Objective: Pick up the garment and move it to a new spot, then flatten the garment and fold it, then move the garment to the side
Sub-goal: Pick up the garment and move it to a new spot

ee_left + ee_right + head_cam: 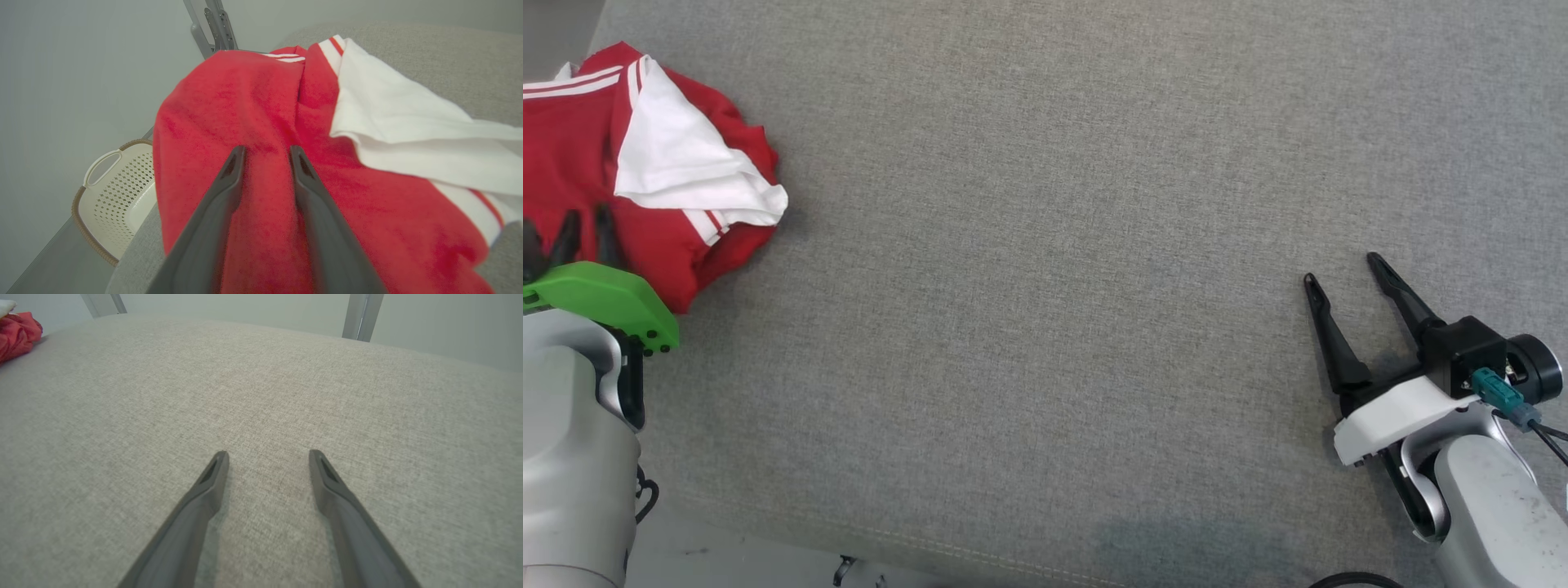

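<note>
The garment (572, 147) is a red top with white panels and striped trim, lying bunched at the far left of the grey fabric surface (1045, 245). My left gripper (587, 216) moves over its near red part. In the left wrist view the fingers stand narrowed, and the left gripper (266, 149) is closing over the red garment (245, 102). My right gripper (1342, 269) hovers open over bare grey fabric at the lower right, far from the cloth. In the right wrist view the right gripper (267, 453) holds nothing, and the garment (16, 332) peeks in at the top left corner.
A white perforated basket (118, 196) stands on the floor beyond the surface's left edge. Grey metal posts (216, 24) (361, 314) rise behind the far edge. The surface's front edge (915, 555) runs along the bottom of the head view.
</note>
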{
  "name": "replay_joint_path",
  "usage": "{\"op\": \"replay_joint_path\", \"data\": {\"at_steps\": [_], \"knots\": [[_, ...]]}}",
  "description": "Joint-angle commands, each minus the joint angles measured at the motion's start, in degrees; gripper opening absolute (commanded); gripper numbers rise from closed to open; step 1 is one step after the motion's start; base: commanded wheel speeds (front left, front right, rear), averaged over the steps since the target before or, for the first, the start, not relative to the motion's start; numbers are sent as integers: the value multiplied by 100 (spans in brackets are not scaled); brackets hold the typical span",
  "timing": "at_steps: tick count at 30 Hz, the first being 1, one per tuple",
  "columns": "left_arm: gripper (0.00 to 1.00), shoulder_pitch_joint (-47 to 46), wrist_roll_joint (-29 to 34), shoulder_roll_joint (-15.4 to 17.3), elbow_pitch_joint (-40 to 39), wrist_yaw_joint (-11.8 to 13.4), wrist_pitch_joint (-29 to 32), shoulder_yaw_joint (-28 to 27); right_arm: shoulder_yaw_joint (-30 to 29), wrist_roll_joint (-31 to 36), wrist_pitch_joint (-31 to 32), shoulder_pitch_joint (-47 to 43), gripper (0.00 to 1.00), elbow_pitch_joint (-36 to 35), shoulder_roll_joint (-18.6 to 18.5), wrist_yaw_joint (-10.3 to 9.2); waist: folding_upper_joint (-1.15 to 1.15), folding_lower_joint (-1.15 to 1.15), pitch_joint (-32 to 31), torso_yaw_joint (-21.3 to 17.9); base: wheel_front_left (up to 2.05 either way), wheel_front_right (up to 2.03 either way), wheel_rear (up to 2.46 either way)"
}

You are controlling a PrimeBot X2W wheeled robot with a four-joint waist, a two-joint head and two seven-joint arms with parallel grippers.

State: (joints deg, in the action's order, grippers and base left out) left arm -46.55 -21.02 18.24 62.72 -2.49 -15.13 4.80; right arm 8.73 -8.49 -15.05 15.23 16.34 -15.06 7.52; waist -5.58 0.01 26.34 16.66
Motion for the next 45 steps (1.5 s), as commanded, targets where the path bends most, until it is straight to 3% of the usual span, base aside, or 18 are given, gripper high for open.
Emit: {"op": "replay_joint_path", "data": {"at_steps": [1,7,13,21,30,33,36,37,38,39,45], "knots": [[0,-61,62,52,-65,50,-1,-27,-6,-31,-12,-35,100,29,31,-6,-1,-1,-36,14,0,0,0],[0,-162,328,223,-917,99,-3,-86,-2,-60,-12,-98,100,118,232,-6,-1,-1,-301,24,0,0,0],[0,-493,694,309,-1831,-128,-2,88,-45,-114,-13,-175,100,179,515,-6,-1,-1,-648,-123,0,0,0],[0,-848,850,-155,-2854,-367,-3,666,-149,-154,-13,-365,100,241,863,-6,-1,-1,-1014,-654,0,0,0],[0,-535,513,-912,-3763,-499,-3,1650,-315,-178,-13,-470,100,276,981,-7,-1,-1,-1140,-1385,0,0,0],[0,-367,150,-1081,-4119,-500,-2,2414,-302,-197,-12,-425,100,293,1023,-7,-1,-1,-1119,-1727,0,0,0],[0,-156,-154,-1007,-4067,-495,-2,3226,-317,-214,-12,-397,100,308,1057,-7,-1,-1,-1083,-2020,0,0,0],[23,-63,-258,-1006,-3943,-495,0,3398,-308,-216,-13,-391,100,310,1078,-7,-1,-1,-1073,-2104,0,0,0],[75,11,-331,-1014,-3866,-496,-2,3505,-294,-223,-12,-381,100,320,1093,-7,-1,-1,-1061,-2194,0,0,0],[100,93,-383,-1042,-3777,-496,-3,3556,-289,-234,-12,-373,100,318,1105,-7,-1,-1,-1054,-2263,0,0,0],[100,934,-440,-1097,-3274,-497,-3,3212,-328,-239,-13,-461,100,321,1132,-7,-1,-1,-1129,-2463,0,0,0]]}}
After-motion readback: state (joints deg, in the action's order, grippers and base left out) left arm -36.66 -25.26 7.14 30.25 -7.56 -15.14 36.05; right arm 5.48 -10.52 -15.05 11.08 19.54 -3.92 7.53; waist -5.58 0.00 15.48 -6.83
